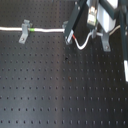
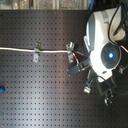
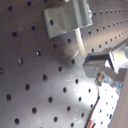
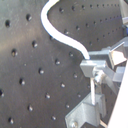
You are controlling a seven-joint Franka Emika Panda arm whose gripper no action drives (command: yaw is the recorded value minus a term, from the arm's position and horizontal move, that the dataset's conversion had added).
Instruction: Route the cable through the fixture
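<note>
The white cable [image 1: 47,30] runs from the first exterior view's left edge through a metal fixture clip [image 1: 24,33], with its green band [image 1: 31,31] just past that clip. It goes on to a second clip [image 1: 65,26]. Past it the red band [image 1: 75,38] shows, and the cable loops toward a third clip [image 1: 105,41]. My gripper [image 1: 69,40] is shut on the cable past the red band. In the second exterior view the cable [image 2: 20,49], the gripper [image 2: 75,68] and the red band [image 2: 76,60] sit left of the arm. The second wrist view shows the cable [image 4: 60,27] curving into my fingers [image 4: 91,67].
Everything rests on a black perforated board [image 1: 60,90]. The arm's white body [image 2: 102,42] covers the second exterior view's right side. Metal parts of the arm show below it. A small blue object [image 2: 1,90] lies at the second exterior view's left edge.
</note>
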